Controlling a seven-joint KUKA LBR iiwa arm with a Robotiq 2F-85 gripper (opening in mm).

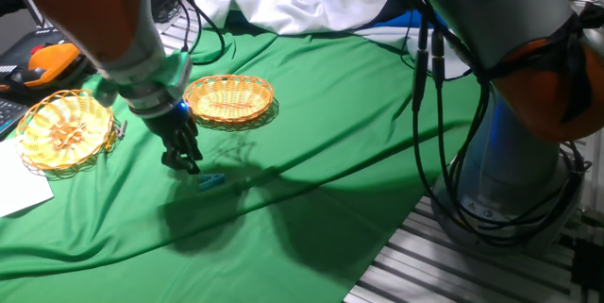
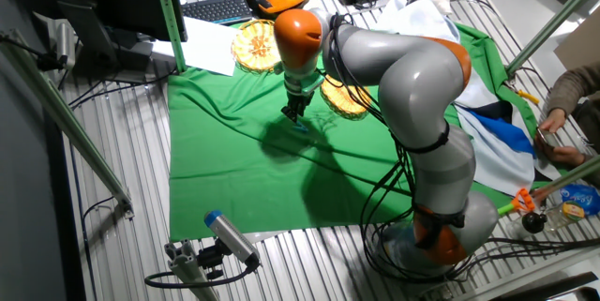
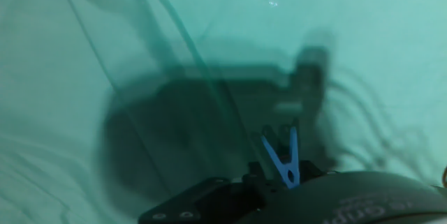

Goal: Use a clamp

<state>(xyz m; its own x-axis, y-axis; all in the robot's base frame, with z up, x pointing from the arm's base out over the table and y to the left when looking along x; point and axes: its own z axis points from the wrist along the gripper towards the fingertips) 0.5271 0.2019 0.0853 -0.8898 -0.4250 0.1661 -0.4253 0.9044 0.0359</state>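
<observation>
The small teal plastic clothespin-style clamp lies flat on the green cloth that covers the table, just in front of the nearer of two wicker baskets. The arm's black two-finger gripper hangs just beside the clamp, on the side towards the baskets; whether its tips touch the clamp cannot be told from this fixed view. The fingers look close together and hold nothing that shows, but they stand part open.

In the hand view the clamp shows as a blue V with its two thin prongs spread upward in the picture, sitting just above the dark body of the gripper at the lower edge, inside the arm's shadow on the cloth.

In the other fixed view the clamp is a tiny bright fleck right below the gripper.

A round woven wicker basket stands near the gripper on the cloth. A second round wicker basket sits further off at the cloth's edge, next to a white sheet of paper.
</observation>
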